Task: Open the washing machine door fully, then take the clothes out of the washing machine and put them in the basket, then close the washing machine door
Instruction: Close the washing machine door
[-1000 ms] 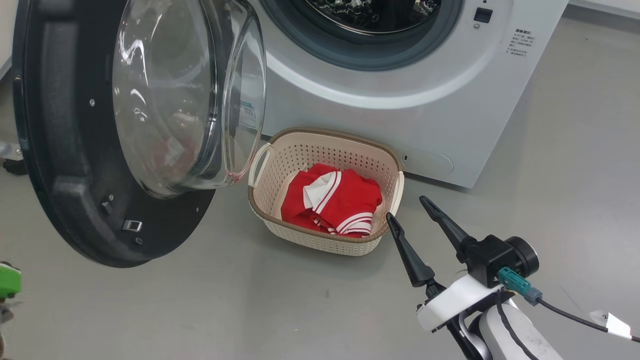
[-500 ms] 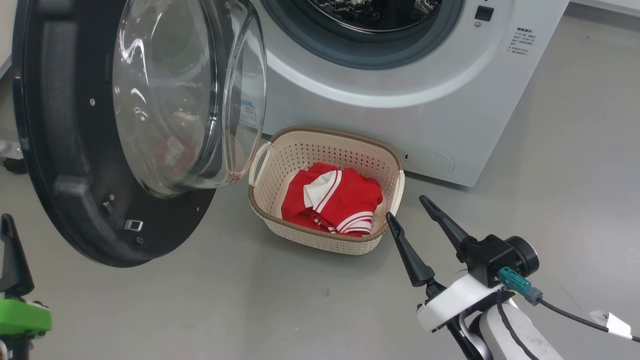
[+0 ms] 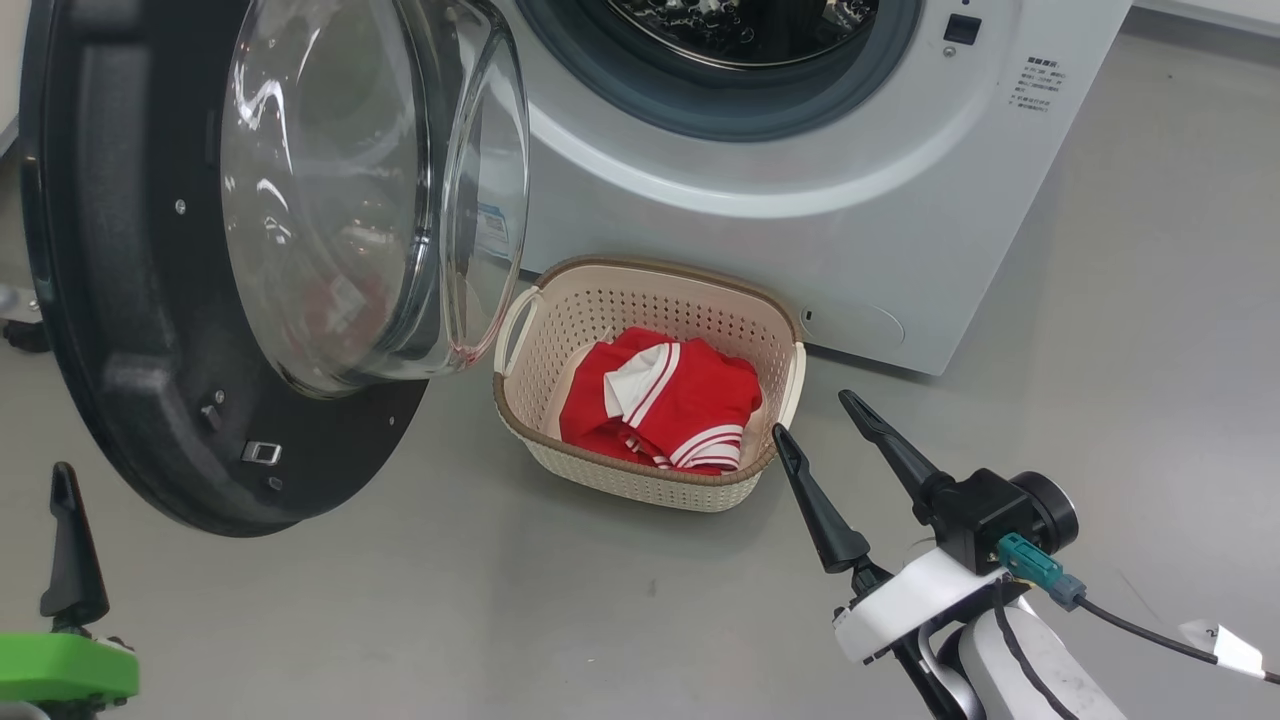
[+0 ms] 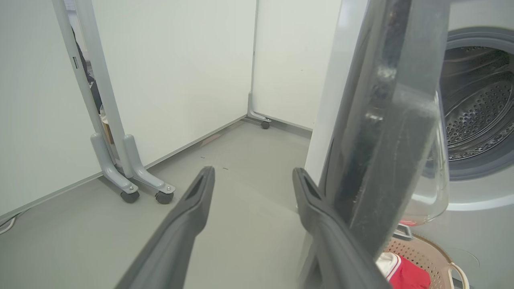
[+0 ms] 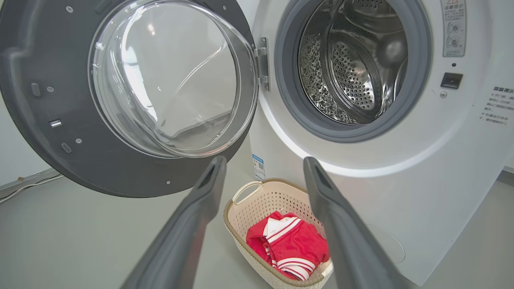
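Observation:
The white washing machine (image 3: 800,150) stands with its round black door (image 3: 120,330) swung wide to the left. Its steel drum (image 5: 353,60) looks empty where I can see into it. The red clothes (image 3: 665,410) lie bunched in the cream basket (image 3: 640,480) on the floor in front of the machine. My right gripper (image 3: 810,413) hovers open just right of the basket, holding nothing. In its wrist view the right gripper (image 5: 264,160) points at the basket (image 5: 237,224). My left gripper (image 4: 253,171) is open and empty. Its right finger sits close to the door's edge (image 4: 377,140). One left finger (image 3: 70,550) rises at the lower left.
White partition panels on castor feet (image 4: 128,180) stand left of the machine across grey floor. The door's glass bowl (image 3: 370,190) bulges out over the basket's left handle (image 3: 515,325). A cable (image 3: 1140,625) trails from my right wrist.
My left gripper has moved further into the head view at the lower left, below the door. The right arm, basket and clothes have stayed put.

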Tool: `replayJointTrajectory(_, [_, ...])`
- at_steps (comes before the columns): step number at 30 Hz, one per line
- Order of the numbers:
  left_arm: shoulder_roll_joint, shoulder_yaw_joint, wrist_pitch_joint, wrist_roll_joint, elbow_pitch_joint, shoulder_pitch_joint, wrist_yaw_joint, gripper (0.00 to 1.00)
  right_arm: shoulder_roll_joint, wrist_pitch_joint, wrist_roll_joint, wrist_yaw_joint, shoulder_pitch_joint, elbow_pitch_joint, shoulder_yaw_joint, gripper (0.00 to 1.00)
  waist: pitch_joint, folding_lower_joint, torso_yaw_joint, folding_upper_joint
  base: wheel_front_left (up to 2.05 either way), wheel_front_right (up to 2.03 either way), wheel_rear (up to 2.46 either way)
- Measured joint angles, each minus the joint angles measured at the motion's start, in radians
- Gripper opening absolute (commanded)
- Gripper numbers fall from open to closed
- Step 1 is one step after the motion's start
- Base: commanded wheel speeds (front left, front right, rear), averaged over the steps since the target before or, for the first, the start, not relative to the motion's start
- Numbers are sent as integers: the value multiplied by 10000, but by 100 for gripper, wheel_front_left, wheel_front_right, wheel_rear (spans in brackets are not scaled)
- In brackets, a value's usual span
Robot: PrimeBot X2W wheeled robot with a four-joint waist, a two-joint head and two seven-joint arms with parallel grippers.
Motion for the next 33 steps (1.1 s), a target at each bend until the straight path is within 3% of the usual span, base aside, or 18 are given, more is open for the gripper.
replayJointTrajectory(33, [251, -408, -349, 58, 602, 22, 0, 100, 6, 0, 0, 0, 15, -4, 0, 100, -86, 1, -7, 0, 0, 0, 0])
